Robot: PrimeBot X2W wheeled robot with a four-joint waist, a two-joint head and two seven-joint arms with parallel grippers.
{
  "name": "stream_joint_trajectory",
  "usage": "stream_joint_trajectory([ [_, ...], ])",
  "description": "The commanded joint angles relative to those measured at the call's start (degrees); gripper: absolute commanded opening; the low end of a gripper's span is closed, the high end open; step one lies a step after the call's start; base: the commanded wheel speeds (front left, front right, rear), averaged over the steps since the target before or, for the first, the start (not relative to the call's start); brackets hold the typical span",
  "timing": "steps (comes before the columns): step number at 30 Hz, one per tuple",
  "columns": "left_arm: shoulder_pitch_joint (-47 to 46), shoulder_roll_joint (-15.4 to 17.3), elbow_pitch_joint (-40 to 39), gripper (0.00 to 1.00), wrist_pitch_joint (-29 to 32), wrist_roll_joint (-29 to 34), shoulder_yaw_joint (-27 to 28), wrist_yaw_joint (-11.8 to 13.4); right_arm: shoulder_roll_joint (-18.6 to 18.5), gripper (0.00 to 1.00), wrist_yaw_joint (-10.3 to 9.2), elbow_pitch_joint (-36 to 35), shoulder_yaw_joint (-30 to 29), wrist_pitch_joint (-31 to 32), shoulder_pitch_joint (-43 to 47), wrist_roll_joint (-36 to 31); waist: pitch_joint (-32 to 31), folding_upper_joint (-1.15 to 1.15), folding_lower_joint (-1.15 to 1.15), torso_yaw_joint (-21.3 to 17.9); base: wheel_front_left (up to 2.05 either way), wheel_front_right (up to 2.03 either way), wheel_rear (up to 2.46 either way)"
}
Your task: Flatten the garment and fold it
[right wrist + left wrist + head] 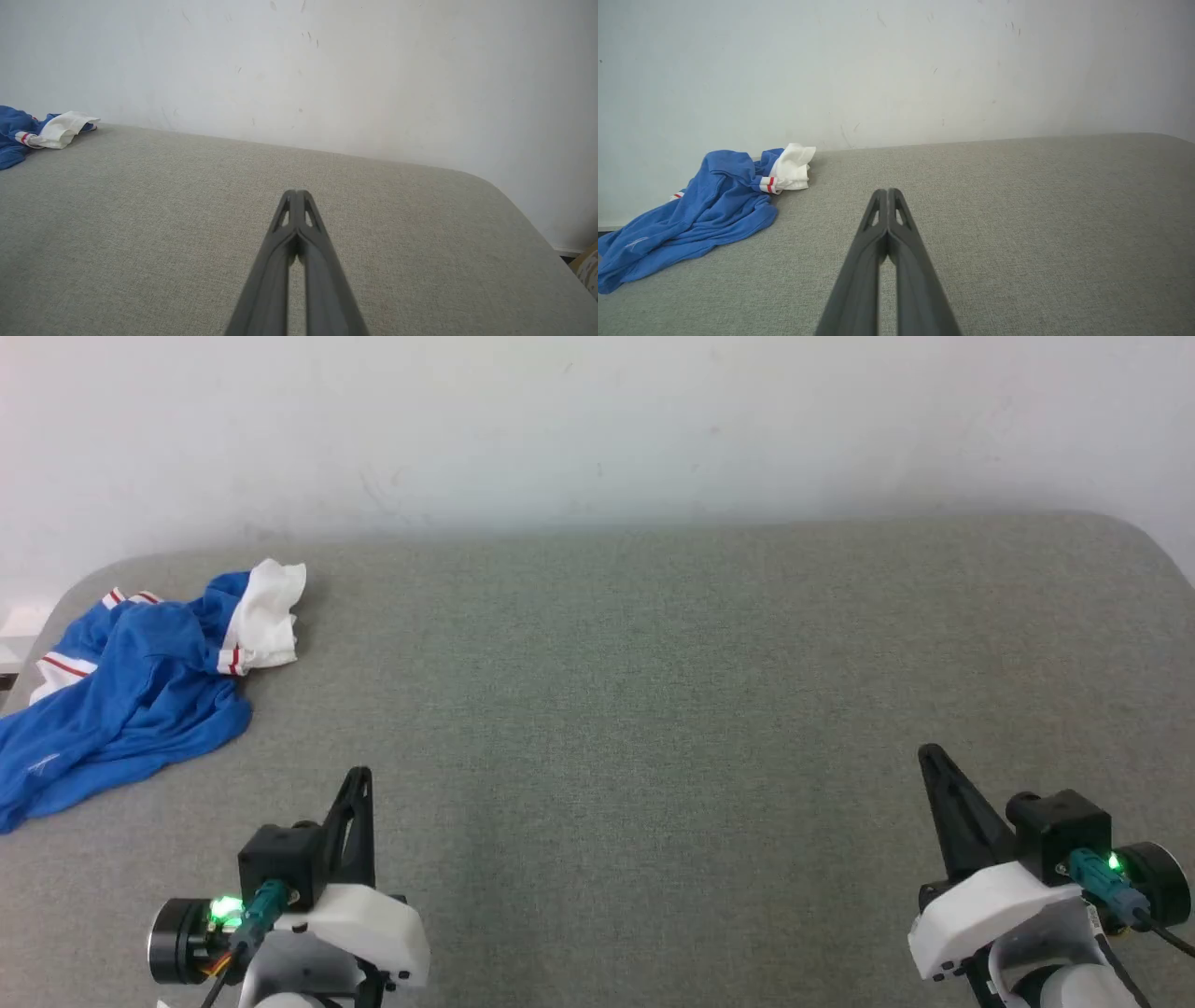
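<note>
Left claw (359, 782) sits nearest the lens, well above the desk (653, 709). Its two dark fingers are pressed together tip to tip with nothing between them, and the left wrist view confirms the tips meet. Right claw (931, 761) is likewise drawn shut and empty, off to the other side. The garment (131, 695) is a crumpled royal-blue tee lying ahead of and to the left of the left claw, near it but not touching. It is well apart from the right claw, clear across the desk, and sits by the rounded far-left corner close to the wall (597, 429). One white sleeve end (266, 616) with red-and-white edging is flipped up on the side of the heap facing the claws. A second striped trim (65, 663) shows on the outer side. The hem end trails to the picture's edge; whether it overhangs the desk I cannot tell. Handling, as a judgement: thin jersey, light and limp, not fragile. It will drape and bunch when lifted, and will likely drag on the woven cover rather than slide. A deep pinch risks catching two layers. Best holds look to be the exposed white sleeve end for the left claw, then a shoulder or hem corner for the right claw, to draw the cloth out flat. Both claws need opening first. Flattening is not yet begun.
</note>
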Motion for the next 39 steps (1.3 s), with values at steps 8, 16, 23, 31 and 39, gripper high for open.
stream_joint_trajectory([
  [8,-0.73,-0.3,0.16,0.0,0.01,0.36,0.24,-0.46,0.23,0.0,-0.12,-0.37,-0.03,0.04,-0.49,-0.43,0.0,0.0,0.0,0.0,0.0,0.0,0.0],
  [16,0.01,0.0,0.0,1.0,-0.01,-0.02,-0.01,0.0,0.0,1.0,0.0,0.02,-0.01,-0.01,0.0,0.03,0.0,0.0,0.0,0.0,0.0,0.0,0.0],
  [23,0.17,0.01,-0.02,1.0,-0.47,-0.31,-0.12,-0.02,-0.06,1.0,0.0,0.31,-0.49,-0.47,0.07,0.54,0.01,0.0,0.0,0.01,0.0,0.0,0.0],
  [31,0.5,-0.01,-0.15,1.0,-1.43,-1.03,-0.23,-0.04,-0.04,1.0,-0.01,0.65,-1.48,-1.43,0.22,0.94,-0.06,0.0,0.0,0.17,0.0,0.0,0.0],
  [39,0.89,-0.03,-0.35,1.0,-2.39,-1.77,-0.24,0.07,-0.02,1.0,-0.02,0.89,-2.57,-2.39,0.42,1.43,-0.1,0.0,0.0,0.89,0.0,0.0,0.0],
])
